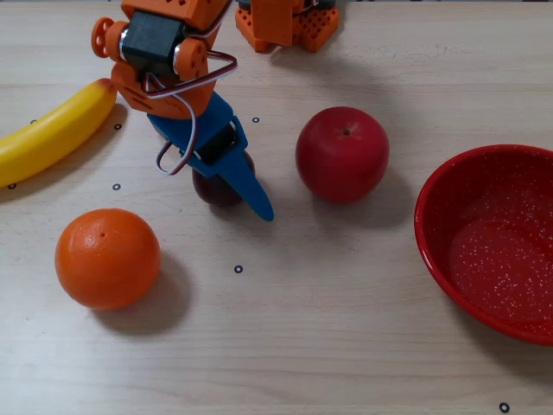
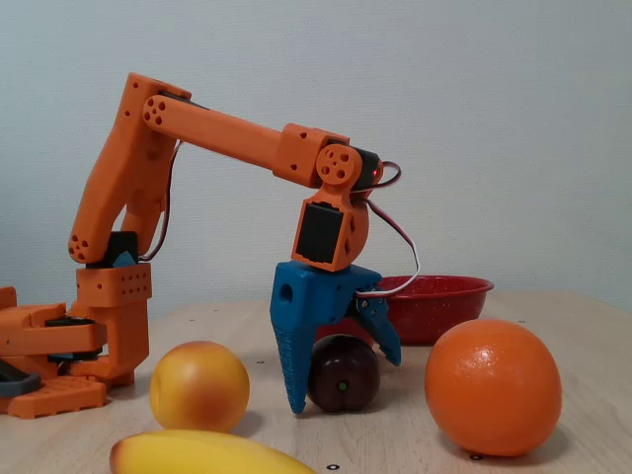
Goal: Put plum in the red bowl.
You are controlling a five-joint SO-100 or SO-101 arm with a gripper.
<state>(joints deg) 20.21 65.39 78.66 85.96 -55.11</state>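
Observation:
The plum [image 1: 214,188] [image 2: 346,373], small and dark maroon, rests on the table left of the red apple [image 1: 342,154]. My gripper [image 1: 238,194] [image 2: 346,383] hangs over it, pointing down and open. In the fixed view the long blue finger [image 2: 294,355] stands against the plum's left side, and the shorter blue finger [image 2: 383,336] sits at its upper right. From overhead the shorter finger covers the plum's upper right part. The red bowl [image 1: 436,216] [image 2: 439,296], speckled white inside, stands at the right edge of the overhead view, apart from the gripper.
An orange [image 1: 107,258] [image 2: 492,387] lies at the front left of the overhead view. A banana [image 1: 52,131] [image 2: 202,454] lies at the far left. A peach-coloured fruit [image 2: 198,385] sits near the arm's base [image 1: 285,22].

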